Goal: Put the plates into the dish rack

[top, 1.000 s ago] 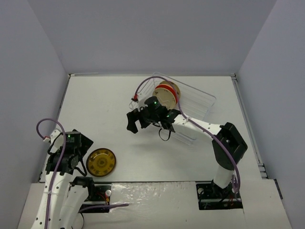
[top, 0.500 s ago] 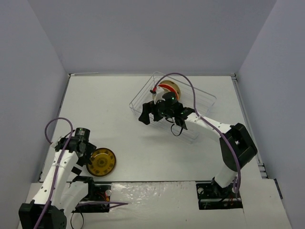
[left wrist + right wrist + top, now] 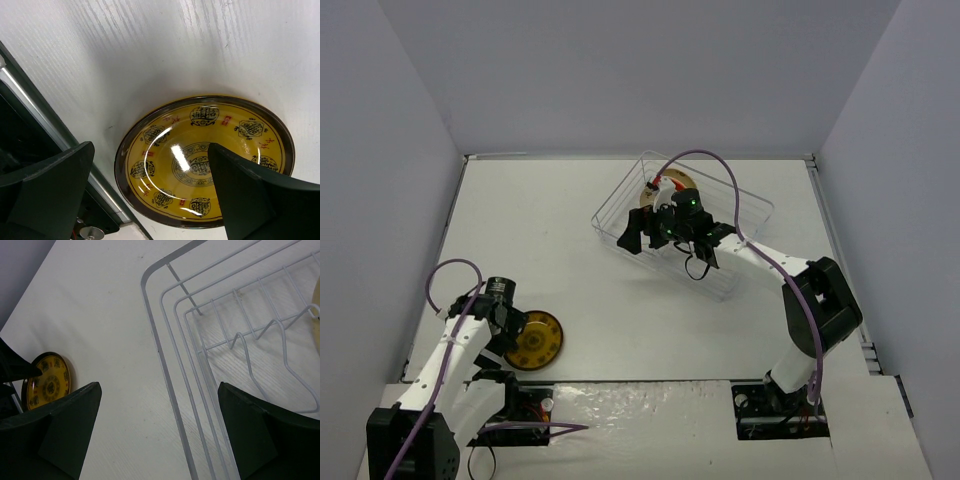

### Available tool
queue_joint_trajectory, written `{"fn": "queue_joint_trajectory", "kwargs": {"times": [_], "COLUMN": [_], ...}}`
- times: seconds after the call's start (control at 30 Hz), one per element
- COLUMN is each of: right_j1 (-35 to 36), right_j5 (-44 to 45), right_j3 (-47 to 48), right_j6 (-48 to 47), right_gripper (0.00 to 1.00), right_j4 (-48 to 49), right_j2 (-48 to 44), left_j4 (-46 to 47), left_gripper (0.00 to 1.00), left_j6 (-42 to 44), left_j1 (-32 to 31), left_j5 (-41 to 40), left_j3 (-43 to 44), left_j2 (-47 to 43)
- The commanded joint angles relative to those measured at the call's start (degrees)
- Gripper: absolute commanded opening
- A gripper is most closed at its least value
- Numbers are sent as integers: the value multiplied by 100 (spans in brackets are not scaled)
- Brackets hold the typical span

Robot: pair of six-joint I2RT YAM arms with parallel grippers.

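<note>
Since a second ago, the left arm has unfolded and lowered the left gripper over the round dark-brown-rimmed plate with yellow patterned face. The plate lies flat on the white table at the near-left. It is round, so no long axis governs approach. Its centre lies toward 4 o'clock from the gripper. The jaws are spread wide, straddling it and grasping nothing. The silvery wire dish rack lies at 1 o'clock, well apart. The right gripper, released and empty, hovers over the rack's left corner. The left arm is nearer.
</note>
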Motion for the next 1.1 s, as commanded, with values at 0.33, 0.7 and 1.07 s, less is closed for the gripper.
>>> {"fn": "queue_joint_trajectory", "kwargs": {"times": [0.33,0.7,1.07], "right_j1": [-153,-238,-264], "right_j5": [-142,-131,-116], "right_j3": [6,-54,9], "right_j6": [206,190,220], "right_gripper": [100,100,100], "right_j4": [453,471,490], "right_j2": [-290,-488,-297], "left_j4": [485,1230,1952], "left_gripper": [95,87,21], "left_j6": [-25,179,-50], "left_j1": [-23,-148,-593], "left_j5": [206,598,630], "left_j3": [72,152,92], "left_j2": [362,1576,1718]}}
